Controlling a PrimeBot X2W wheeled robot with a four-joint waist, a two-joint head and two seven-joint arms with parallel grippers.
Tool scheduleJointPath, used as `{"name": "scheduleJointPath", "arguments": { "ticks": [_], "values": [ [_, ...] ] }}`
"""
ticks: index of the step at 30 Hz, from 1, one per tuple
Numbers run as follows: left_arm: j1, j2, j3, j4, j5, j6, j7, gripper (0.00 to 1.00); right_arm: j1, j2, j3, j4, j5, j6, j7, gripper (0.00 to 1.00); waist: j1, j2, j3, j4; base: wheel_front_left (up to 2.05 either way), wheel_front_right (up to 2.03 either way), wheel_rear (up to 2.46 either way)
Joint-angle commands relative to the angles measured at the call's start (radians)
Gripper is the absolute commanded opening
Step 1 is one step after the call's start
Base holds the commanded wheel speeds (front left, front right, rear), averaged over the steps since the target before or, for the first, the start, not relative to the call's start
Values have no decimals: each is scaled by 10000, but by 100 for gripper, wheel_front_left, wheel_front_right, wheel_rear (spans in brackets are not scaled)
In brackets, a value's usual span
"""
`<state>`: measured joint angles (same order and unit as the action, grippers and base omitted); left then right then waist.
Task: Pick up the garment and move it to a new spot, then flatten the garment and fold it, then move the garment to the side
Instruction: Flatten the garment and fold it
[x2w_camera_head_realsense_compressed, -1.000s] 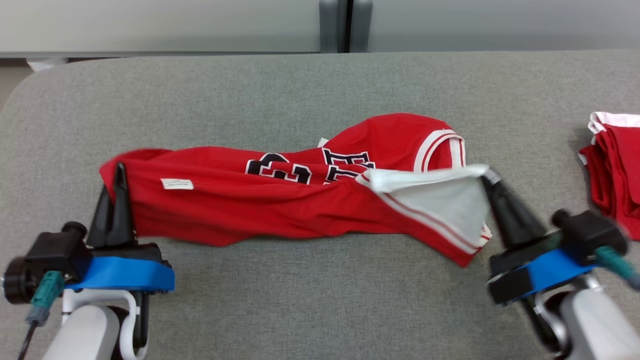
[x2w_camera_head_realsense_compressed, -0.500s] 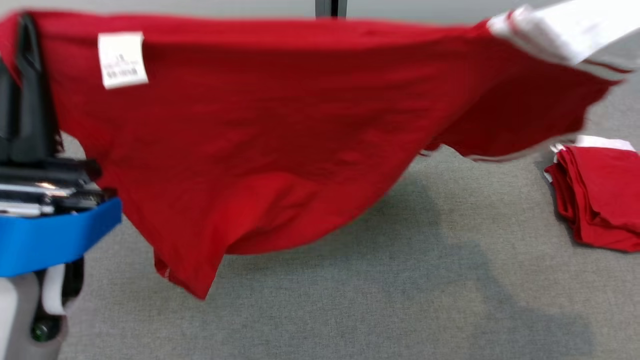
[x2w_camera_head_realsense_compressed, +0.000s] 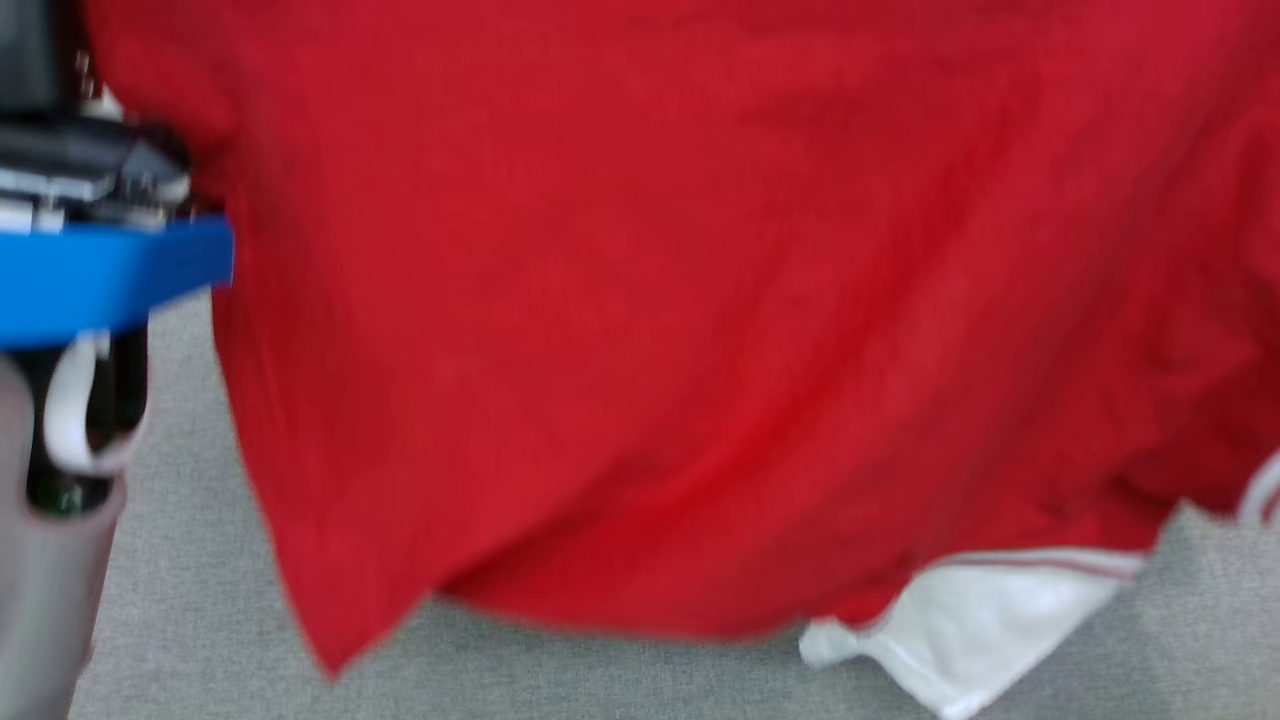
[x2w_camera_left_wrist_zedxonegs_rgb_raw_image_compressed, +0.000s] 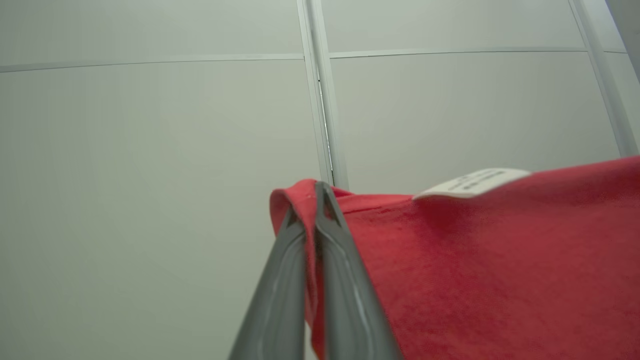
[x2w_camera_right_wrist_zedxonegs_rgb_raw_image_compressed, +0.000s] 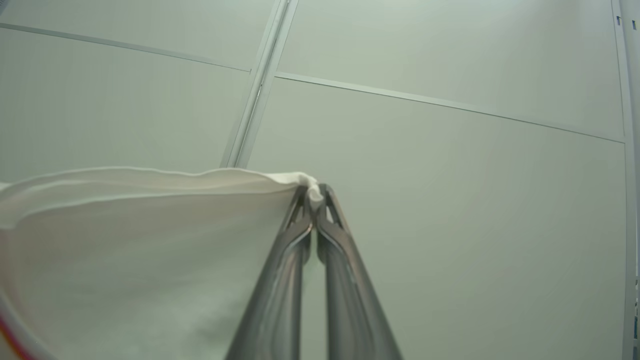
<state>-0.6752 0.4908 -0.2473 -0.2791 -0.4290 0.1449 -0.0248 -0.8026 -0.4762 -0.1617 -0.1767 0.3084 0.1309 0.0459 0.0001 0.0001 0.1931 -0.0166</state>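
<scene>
The garment (x2w_camera_head_realsense_compressed: 660, 320) is a red jersey with white trim, lifted high and hanging like a curtain across most of the head view, its white part (x2w_camera_head_realsense_compressed: 980, 625) dangling at the lower right. My left gripper (x2w_camera_left_wrist_zedxonegs_rgb_raw_image_compressed: 311, 200) is shut on a red corner of the garment (x2w_camera_left_wrist_zedxonegs_rgb_raw_image_compressed: 480, 270), beside a white label (x2w_camera_left_wrist_zedxonegs_rgb_raw_image_compressed: 472, 181). In the right wrist view my right gripper (x2w_camera_right_wrist_zedxonegs_rgb_raw_image_compressed: 314, 196) is shut on the edge of the garment's white panel (x2w_camera_right_wrist_zedxonegs_rgb_raw_image_compressed: 140, 240). The left wrist's blue mount (x2w_camera_head_realsense_compressed: 100, 275) shows at the head view's left edge.
Grey felt table surface (x2w_camera_head_realsense_compressed: 180, 560) shows below the hanging cloth. Both wrist cameras look up at pale wall panels (x2w_camera_left_wrist_zedxonegs_rgb_raw_image_compressed: 150, 150) with vertical seams.
Both arms have raised the garment from the table up in front of the head camera. The cloth now hangs over nearly the whole head view and hides the red pile at the right.
</scene>
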Motion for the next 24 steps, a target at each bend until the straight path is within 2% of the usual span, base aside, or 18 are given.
{"name": "scheduleJointPath", "arguments": {
  "ticks": [1, 10, 15, 19, 24],
  "values": [
    [-506, -172, -55, 499, -144, -123, -127, 0, -557, -88, 181, 419, 96, -3, -71, 0, -1, -1, 231, 123, 0, 0, 0],
    [-3945, -1457, -102, 5200, -615, -953, -1588, 0, -4043, 663, 1237, 4069, 586, -3, -754, 0, -1, -1, 911, 124, 0, 0, 0],
    [-5462, -1765, -162, 8326, -414, -1180, -2077, 0, -5518, 1290, 1941, 6680, 798, -3, -1369, 0, -1, -1, 1144, -28, 0, 0, 0],
    [-5466, -2111, -248, 10510, -400, -1352, -2290, 0, -5546, 1967, 2787, 8658, 1008, -1, -1854, 0, -1, -1, 1235, -229, 0, 0, 0],
    [-4688, -2664, -60, 12802, -796, -1625, -2383, 0, -4697, 2770, 3923, 10700, 1415, -1, -2303, 0, -1, -1, 1387, -440, 0, 0, 0]
  ]
}}
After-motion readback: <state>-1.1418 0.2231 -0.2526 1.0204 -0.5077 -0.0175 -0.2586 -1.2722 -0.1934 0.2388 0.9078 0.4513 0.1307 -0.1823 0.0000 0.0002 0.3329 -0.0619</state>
